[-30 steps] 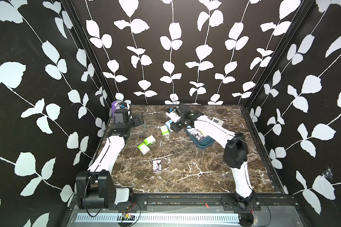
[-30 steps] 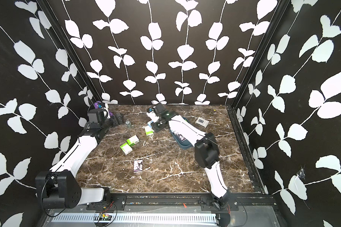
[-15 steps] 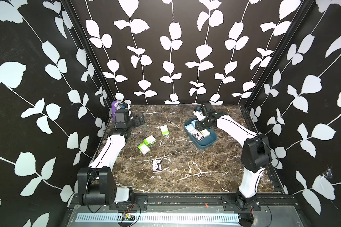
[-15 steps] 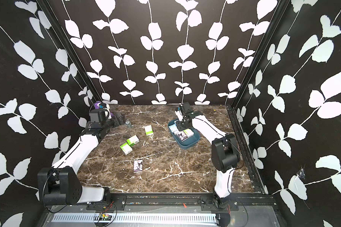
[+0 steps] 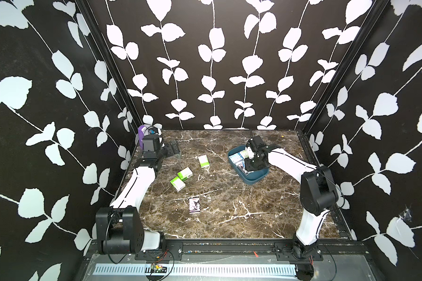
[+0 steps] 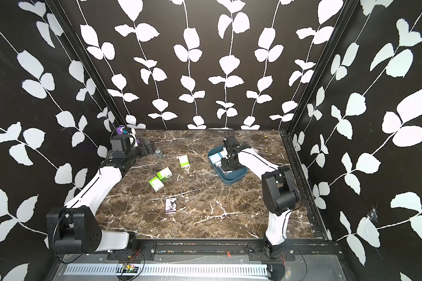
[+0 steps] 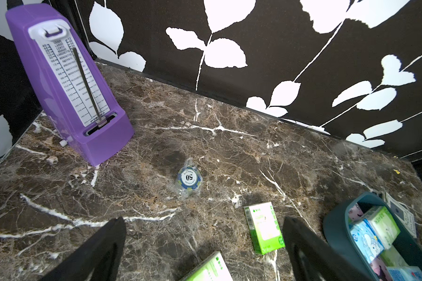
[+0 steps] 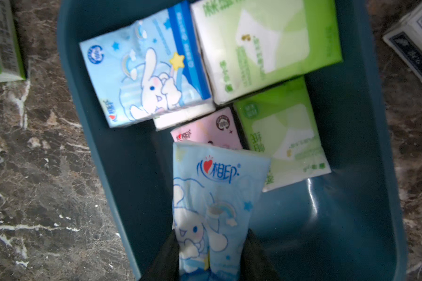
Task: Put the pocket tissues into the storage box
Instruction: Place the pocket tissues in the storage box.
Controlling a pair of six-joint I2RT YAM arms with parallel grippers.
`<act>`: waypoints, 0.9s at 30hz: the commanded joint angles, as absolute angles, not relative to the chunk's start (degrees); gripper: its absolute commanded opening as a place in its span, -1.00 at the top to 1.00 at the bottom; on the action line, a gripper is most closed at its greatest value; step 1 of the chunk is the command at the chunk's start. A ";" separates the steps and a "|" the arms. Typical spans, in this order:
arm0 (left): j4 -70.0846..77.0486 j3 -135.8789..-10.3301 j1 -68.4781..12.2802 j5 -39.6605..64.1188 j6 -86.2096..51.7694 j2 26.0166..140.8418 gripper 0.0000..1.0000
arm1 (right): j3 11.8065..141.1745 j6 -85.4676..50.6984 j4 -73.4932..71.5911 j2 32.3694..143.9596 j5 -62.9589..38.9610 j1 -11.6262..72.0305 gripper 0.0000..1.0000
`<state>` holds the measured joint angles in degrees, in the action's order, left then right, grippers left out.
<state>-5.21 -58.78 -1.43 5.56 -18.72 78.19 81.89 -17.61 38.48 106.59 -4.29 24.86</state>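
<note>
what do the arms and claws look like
Both match: the left arm and right arm have white tapered shells with a thin black seam line, bulky black joint housings and thin black cables. The left claw and right claw have plain black tapering fingers.

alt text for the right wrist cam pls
The right gripper holds a light-blue cartoon tissue pack over the teal storage box. Inside lie another blue pack, two green packs and a pink pack; brown marble table surrounds the box.
</note>
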 commanded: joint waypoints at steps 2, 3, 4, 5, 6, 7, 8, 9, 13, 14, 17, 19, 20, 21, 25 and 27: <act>-4.31 -59.77 -1.13 6.15 -18.37 77.83 -0.98 | 81.02 -25.66 37.86 105.47 -1.49 25.06 0.24; -4.31 -59.77 -1.15 6.14 -18.46 77.87 -0.98 | 81.24 -27.17 37.52 106.05 -1.58 25.21 0.24; -4.26 -59.74 -1.14 6.18 -18.56 77.91 -0.98 | 81.59 -28.65 37.26 106.75 -1.32 25.17 0.25; -4.22 -59.69 -1.14 6.31 -18.62 77.87 -0.98 | 81.93 -30.06 37.03 107.25 -1.11 25.32 0.25; -4.15 -59.70 -1.14 6.27 -18.71 77.79 -0.98 | 82.37 -31.46 36.99 107.91 -0.58 25.54 0.25; -4.35 -59.60 -1.14 6.17 -18.57 77.71 -0.98 | 83.05 -32.66 37.38 108.67 -0.03 25.70 0.25; -4.39 -59.51 -1.14 6.00 -18.47 77.61 -0.98 | 83.61 -33.53 37.60 109.32 0.21 25.69 0.23; -4.48 -59.49 -1.14 5.88 -18.22 77.48 -0.98 | 84.07 -34.49 37.86 110.06 0.45 25.75 0.18; -4.93 -59.53 -1.14 5.46 -17.52 77.28 -0.98 | 85.13 -35.77 35.98 111.92 -1.77 26.80 -0.02; -4.93 -59.55 -1.14 5.38 -17.53 77.26 -0.98 | 85.57 -35.71 35.65 112.22 -2.20 27.22 -0.05; -4.80 -59.41 -1.14 5.68 -17.77 77.26 -0.98 | 87.16 -35.29 34.19 112.61 -4.13 28.36 -0.18; -4.57 -59.26 -1.14 5.72 -18.09 77.26 -0.98 | 87.54 -35.81 33.10 112.67 -5.53 28.48 -0.23; -4.50 -59.24 -1.14 5.72 -18.11 77.26 -0.98 | 87.62 -36.03 32.81 112.67 -5.81 28.48 -0.24; -4.49 -59.18 -1.14 5.72 -18.10 77.26 -0.98 | 87.71 -36.20 32.53 112.59 -6.12 28.50 -0.26; -4.48 -58.95 -1.14 5.57 -17.89 77.00 -0.98 | 87.76 -37.27 31.85 112.55 -7.87 28.32 -0.36; -4.46 -58.71 -1.14 5.49 -17.76 76.90 -0.98 | 87.25 -38.33 31.07 112.55 -8.54 28.21 -0.39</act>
